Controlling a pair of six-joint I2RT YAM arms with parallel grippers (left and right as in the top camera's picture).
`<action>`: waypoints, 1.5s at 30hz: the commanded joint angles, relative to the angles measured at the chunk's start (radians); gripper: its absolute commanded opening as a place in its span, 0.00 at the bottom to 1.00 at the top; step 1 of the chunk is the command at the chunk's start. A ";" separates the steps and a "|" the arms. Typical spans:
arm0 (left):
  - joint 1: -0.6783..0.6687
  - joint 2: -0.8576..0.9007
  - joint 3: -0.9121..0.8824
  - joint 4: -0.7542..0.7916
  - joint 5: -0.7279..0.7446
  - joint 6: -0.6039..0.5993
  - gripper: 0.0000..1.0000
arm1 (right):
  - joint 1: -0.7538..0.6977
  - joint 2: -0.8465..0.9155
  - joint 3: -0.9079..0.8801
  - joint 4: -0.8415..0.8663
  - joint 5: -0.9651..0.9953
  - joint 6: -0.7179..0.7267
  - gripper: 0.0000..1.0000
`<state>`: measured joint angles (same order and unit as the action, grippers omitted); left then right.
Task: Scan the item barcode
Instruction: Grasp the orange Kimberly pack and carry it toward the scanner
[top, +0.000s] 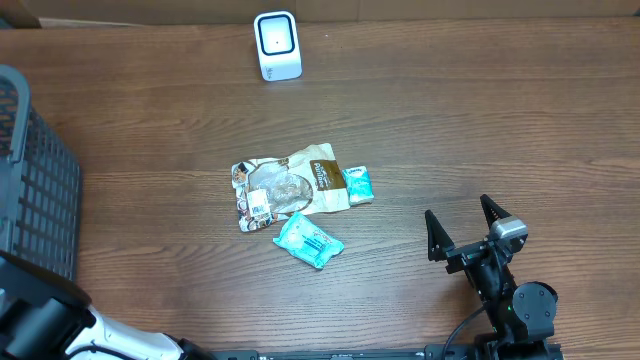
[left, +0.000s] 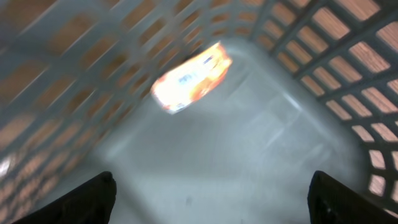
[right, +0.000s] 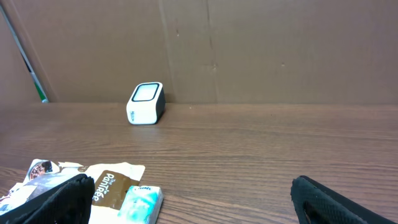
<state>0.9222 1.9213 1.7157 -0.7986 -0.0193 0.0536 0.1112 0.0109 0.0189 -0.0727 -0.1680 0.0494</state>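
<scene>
Your left claw (left: 214, 202) hangs over the inside of the grey basket (left: 323, 68). Its fingertips show only in the lower left and lower right corners of the left wrist view. They stand wide apart with nothing between them, so it is open and empty. An orange packet (left: 189, 78) sits in the upper middle of that view, inside the basket and close to the mesh wall. The picture is blurred, so you cannot read any print or barcode on it.

Your right claw (top: 457, 212) is at the lower right of the overhead view, over the brown table (top: 500, 110), with its jaws spread wide and holding nothing.

The loose items lie in the middle of the overhead view. A snack pouch (top: 290, 188) lies flat, with a pale label on its lower left part that is too small to read. A small teal packet (top: 357, 185) touches the pouch's right edge. A larger teal packet (top: 308, 241) lies just below the pouch; you cannot tell whether the two touch.

The white scanner (top: 277, 45) stands at the top centre, well apart from the items and both claws, with its window tilted upward.
</scene>
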 joint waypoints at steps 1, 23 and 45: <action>-0.007 0.081 -0.002 0.080 0.017 0.164 0.82 | -0.004 -0.008 -0.011 0.003 0.010 0.002 1.00; -0.013 0.313 -0.002 0.395 0.019 0.373 0.75 | -0.004 -0.008 -0.011 0.003 0.010 0.002 1.00; -0.014 0.087 -0.002 0.342 0.122 -0.044 0.04 | -0.004 -0.008 -0.011 0.003 0.010 0.002 1.00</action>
<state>0.9112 2.1887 1.7058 -0.4435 0.0715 0.1795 0.1112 0.0109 0.0189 -0.0723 -0.1677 0.0494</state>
